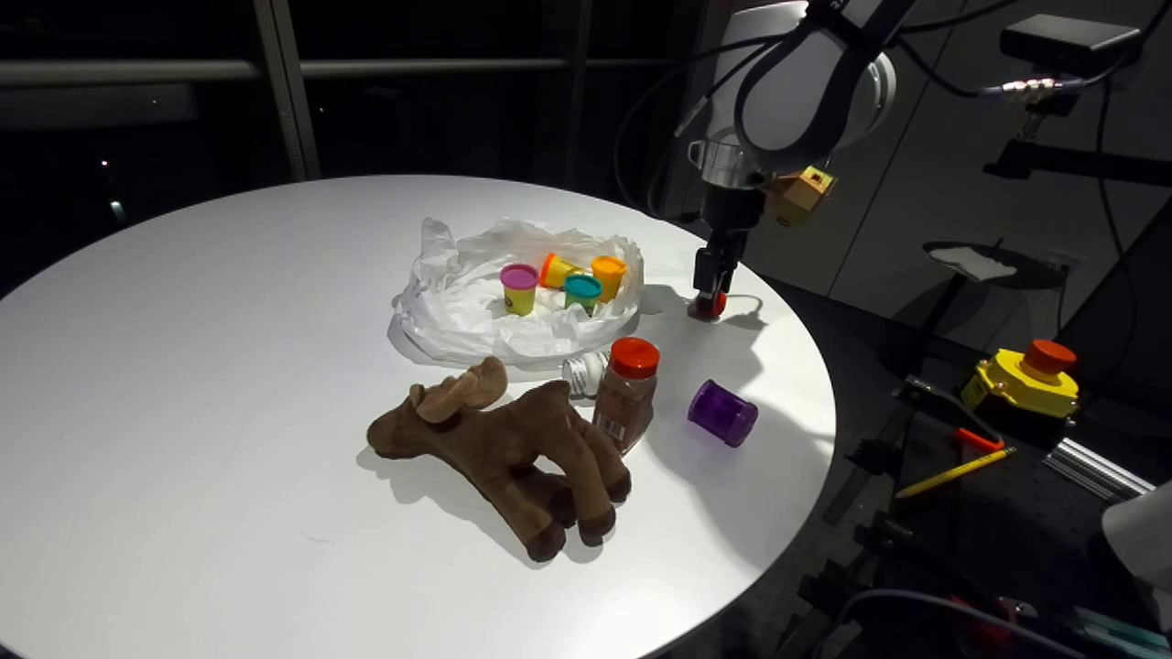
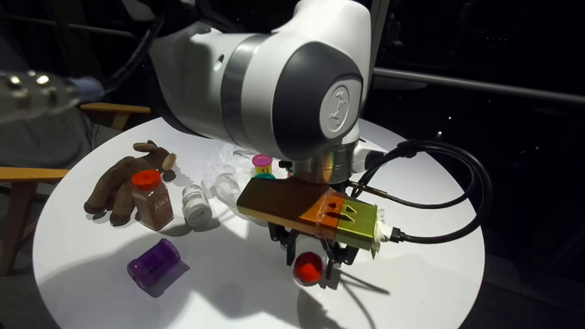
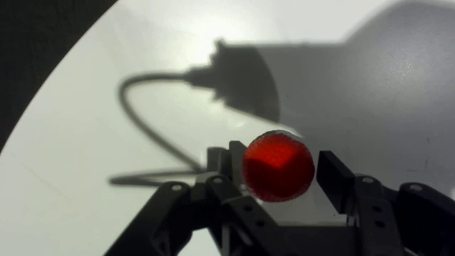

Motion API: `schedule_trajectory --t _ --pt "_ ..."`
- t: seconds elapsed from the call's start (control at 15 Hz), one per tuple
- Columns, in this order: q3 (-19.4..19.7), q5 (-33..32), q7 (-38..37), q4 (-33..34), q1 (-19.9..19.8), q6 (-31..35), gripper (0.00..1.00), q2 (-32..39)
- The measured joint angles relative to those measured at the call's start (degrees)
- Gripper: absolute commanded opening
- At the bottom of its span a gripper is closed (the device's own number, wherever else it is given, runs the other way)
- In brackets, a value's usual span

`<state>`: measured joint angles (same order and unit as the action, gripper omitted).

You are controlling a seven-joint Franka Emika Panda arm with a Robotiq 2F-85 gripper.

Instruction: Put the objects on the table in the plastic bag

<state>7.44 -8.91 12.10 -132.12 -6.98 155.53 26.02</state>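
Observation:
My gripper (image 3: 280,164) points down at the table (image 1: 229,384), its fingers on either side of a small round red-topped object (image 3: 278,174). A narrow gap shows between that object and the right-hand finger (image 3: 332,177), so the jaws stand open around it. In an exterior view the wrinkled plastic bag (image 1: 449,325) lies spread out, holding several small tubs, among them a purple-lidded one (image 1: 519,297). Before it lie the brown plush animal (image 1: 494,444), a red-capped jar (image 1: 630,394), a white bottle (image 2: 196,205) and a purple cylinder (image 1: 722,414) on its side.
The table's rim (image 1: 819,494) curves close by the gripper. A black cable (image 2: 484,196) loops out from the wrist. Off the table stand a yellow-and-red device (image 1: 1021,384) and a pencil (image 1: 955,473). A wooden chair arm (image 2: 32,174) shows beside the table.

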Motion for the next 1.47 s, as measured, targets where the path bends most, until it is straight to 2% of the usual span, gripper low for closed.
schedule_trajectory --t 0.07,0.13,0.53,0.8,1.13,1.27,1.47 --pt "0.12 0.0 -0.12 0.0 0.0 -0.04 0.22 0.03" --pt "0.24 0.0 -0.27 0.0 0.0 -0.09 0.21 0.05" --pt "0.49 0.0 -1.89 0.68 0.29 -2.17 0.22 -0.5" --pt "0.2 -1.73 -4.38 2.89 3.69 -6.93 0.22 -5.66" --pt "-4.21 -2.03 -5.16 7.49 7.17 -11.69 0.21 -10.29" --pt "-6.12 -1.87 -5.09 9.5 7.54 -10.92 0.21 -9.22" --pt "-8.01 -1.77 -4.8 12.78 7.62 -6.39 0.21 -5.26"
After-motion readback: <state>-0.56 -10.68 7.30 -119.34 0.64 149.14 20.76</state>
